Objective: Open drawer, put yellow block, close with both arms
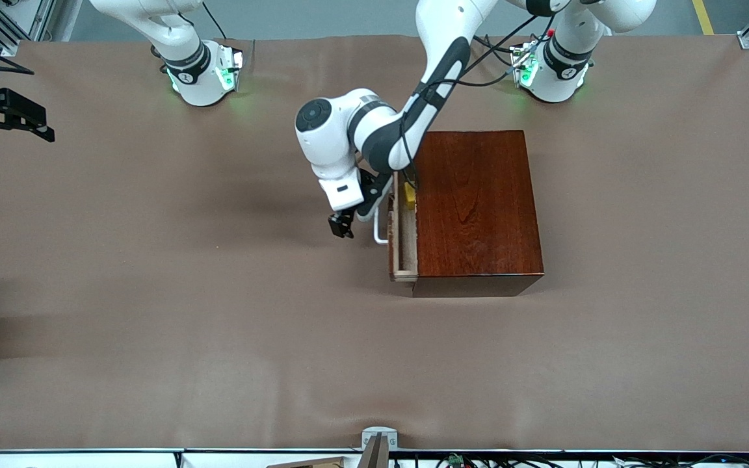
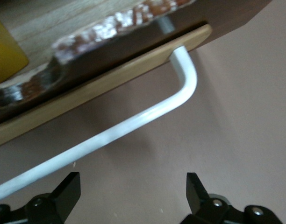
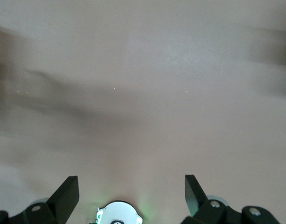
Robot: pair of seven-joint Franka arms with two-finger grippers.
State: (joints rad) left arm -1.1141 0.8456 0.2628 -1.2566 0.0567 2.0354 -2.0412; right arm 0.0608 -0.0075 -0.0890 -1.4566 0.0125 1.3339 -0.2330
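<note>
Nearest the front camera: bare brown table (image 1: pixel 218 364), flat cloth, nothing in the way of either arm.

Farther in: the drawer (image 1: pixel 404 240), pulled a short way out of the dark wooden box (image 1: pixel 475 208) toward the right arm's end of the table. Long axis of the drawer front and of its white handle (image 1: pixel 380 227) running near to far.

Just beside the handle, on the side toward the right arm's end: the left gripper (image 1: pixel 341 225), low over the cloth, fingers (image 2: pixel 68 189) spread wide and holding nothing. In the left wrist view the bar (image 2: pixel 133 123) lies ahead of the fingertips, apart from them, not between them.

Farther again, inside the drawer at its end farthest from the camera: the yellow block (image 1: pixel 408 195), resting on the pale tray floor, partly hidden under the left arm's wrist.

Judged from this: block placed, closing left to do. Turns on a push against the drawer front, across its long axis, toward the left arm's end. Left gripper far the nearer of the two.

Well apart, over the right arm's end of the table: the right gripper (image 1: pixel 17 117), waiting, released and empty, only cloth below it.
</note>
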